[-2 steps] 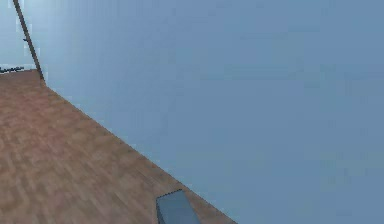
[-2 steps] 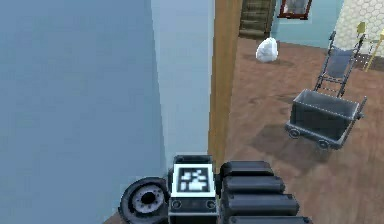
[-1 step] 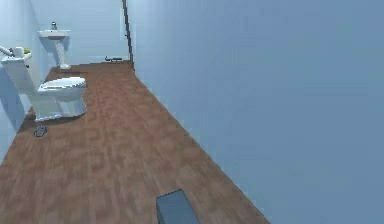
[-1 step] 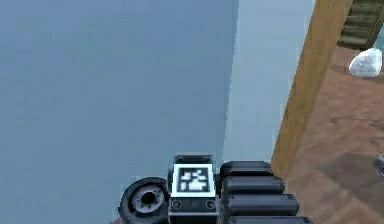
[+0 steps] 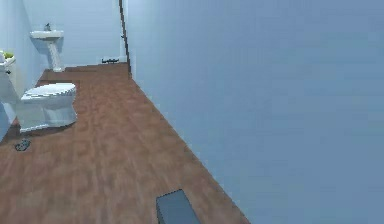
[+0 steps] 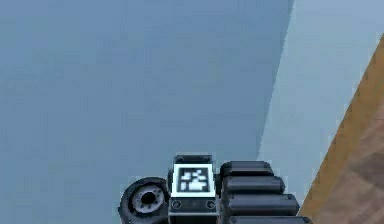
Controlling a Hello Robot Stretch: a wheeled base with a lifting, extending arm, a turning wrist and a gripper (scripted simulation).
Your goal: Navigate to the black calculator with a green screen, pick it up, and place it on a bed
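At the arm side view's bottom edge, the arm's dark segments (image 6: 255,190) lie drawn in, close to a plain blue wall (image 6: 130,80). A white square with black marks (image 6: 195,180) stands on the arm, and the gripper's dark rounded body (image 6: 145,200) sits just left of it. I cannot make out the gripper's far end, so I cannot tell whether it holds anything.
The forward view shows a narrow bathroom with a brown wood floor (image 5: 110,150). A white toilet (image 5: 48,103) stands at the left and a pedestal sink (image 5: 47,40) at the back. A long blue wall (image 5: 260,90) runs along the right. A small grey thing (image 5: 22,145) lies near the toilet.
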